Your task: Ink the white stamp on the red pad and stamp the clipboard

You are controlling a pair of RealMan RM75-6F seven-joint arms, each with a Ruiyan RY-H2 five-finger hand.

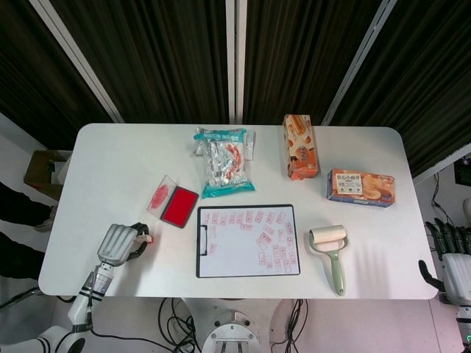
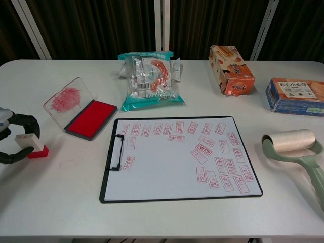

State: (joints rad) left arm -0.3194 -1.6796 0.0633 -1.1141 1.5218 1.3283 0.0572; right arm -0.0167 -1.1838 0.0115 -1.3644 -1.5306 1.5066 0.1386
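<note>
Left hand: low at the table's near left edge, the left hand [image 1: 120, 245] has its dark fingers [image 2: 20, 121] curled around the white stamp [image 2: 26, 141], and it looks like a light pinch, though the chest view cuts most of the hand off
White stamp: small white block with a red base, base down on the table [image 1: 110, 158] between those fingers, well left of the clipboard
Right hand: the right hand [image 1: 450, 261] sits off the table's right edge, fingers pointing up and apart, nothing in it
Clipboard: the clipboard [image 2: 181, 158] lies flat at centre front, black clip on its left side, its white sheet already scattered with red stamp marks, thickest toward the right
Lint roller: the lint roller [image 2: 296, 148] lies just right of the clipboard, green handle pointing toward the near edge
Red pad: the red pad [image 2: 91, 119] lies open beyond the stamp and just off the clipboard's top left corner, its clear lid [image 2: 67, 99] tipped back and smeared red
Snack bag: the snack bag [image 2: 150, 81] lies behind the clipboard, mid table
Orange box: the orange box [image 2: 230, 69] stands further right at the back
Blue box: the blue box [image 2: 296, 95] lies flat near the far right edge
</note>
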